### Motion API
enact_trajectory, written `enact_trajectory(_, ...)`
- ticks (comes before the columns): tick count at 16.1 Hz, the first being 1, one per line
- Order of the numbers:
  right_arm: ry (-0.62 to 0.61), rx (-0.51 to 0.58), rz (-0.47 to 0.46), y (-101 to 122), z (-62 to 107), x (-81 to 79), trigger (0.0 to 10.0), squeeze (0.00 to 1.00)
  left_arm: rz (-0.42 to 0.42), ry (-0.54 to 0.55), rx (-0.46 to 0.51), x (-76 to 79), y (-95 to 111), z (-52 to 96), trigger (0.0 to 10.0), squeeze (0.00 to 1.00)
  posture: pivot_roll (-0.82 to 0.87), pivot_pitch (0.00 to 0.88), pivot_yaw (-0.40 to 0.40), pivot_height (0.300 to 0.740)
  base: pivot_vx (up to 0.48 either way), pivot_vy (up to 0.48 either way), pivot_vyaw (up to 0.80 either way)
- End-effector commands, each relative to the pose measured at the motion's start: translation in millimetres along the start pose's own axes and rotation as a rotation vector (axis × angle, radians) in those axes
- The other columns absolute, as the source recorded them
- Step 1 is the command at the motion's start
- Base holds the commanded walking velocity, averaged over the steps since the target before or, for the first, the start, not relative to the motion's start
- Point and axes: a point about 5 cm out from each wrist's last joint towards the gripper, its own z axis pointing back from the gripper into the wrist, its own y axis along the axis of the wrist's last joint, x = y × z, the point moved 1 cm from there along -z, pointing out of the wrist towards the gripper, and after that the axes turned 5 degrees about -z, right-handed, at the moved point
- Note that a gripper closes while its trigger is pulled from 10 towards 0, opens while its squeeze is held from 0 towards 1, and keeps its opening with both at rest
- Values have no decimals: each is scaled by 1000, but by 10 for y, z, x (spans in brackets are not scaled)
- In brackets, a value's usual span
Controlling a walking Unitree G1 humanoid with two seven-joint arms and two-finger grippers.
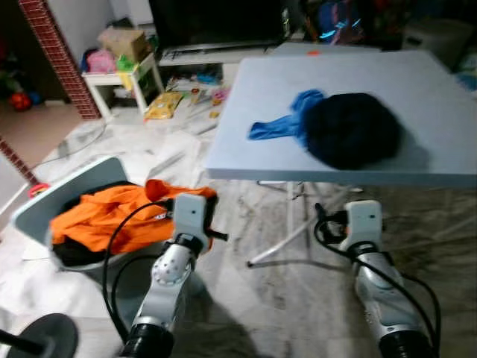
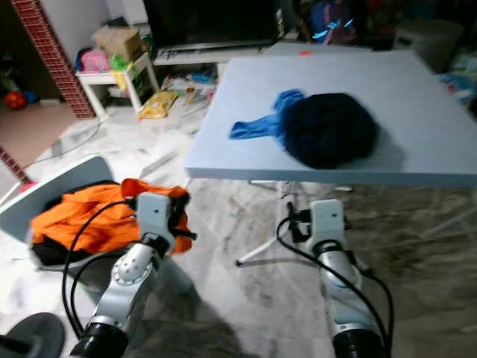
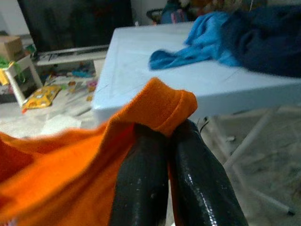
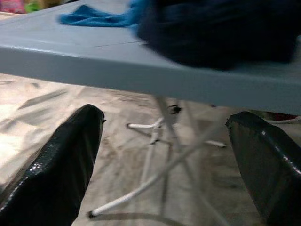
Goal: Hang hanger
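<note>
My left gripper [image 3: 162, 141] pinched the orange garment [image 3: 70, 165] between closed fingers, while my right gripper [image 4: 164, 155] gaped wide, holding nothing.

Counter [image 1: 417, 97]: smooth matt pale-blue top, thin white metal legs. Orange garment [image 1: 112, 212]: soft matt cloth. Blue cloth [image 1: 287, 123] and dark navy garment [image 1: 350, 130]: matt fabric. Left pincer [image 3: 167, 141] fingers [image 3: 197, 183]: glossy black. Floor [image 1: 246, 298]: veined, marble-like, faint sheen.
</note>
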Motion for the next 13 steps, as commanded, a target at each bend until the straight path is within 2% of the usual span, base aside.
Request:
enact_trajectory(1, 26, 24, -13, 56, -36, -117, 10000, 0, -21, 15, 7, -95, 20, -6, 10000, 0, -142, 0, 93, 740, 0, 0, 0)
enact_trajectory(8, 21, 27, -3, 59, -44, -103, 10000, 0, 16, -24, 38, 16, 95, -90, 10000, 0, -153, 0, 94, 740, 0, 0, 0)
enact_trajectory(11, 27, 28, 1, 62, -61, -126, 10000, 0, 38, -63, 85, 118, 246, -215, 10000, 0, -156, 0, 86, 740, 0, 0, 0)
enact_trajectory(13, 35, 27, 5, 61, -73, -144, 10000, 0, 75, -122, 144, 286, 469, -349, 10000, 0, -157, 0, 80, 740, 0, 0, 0)
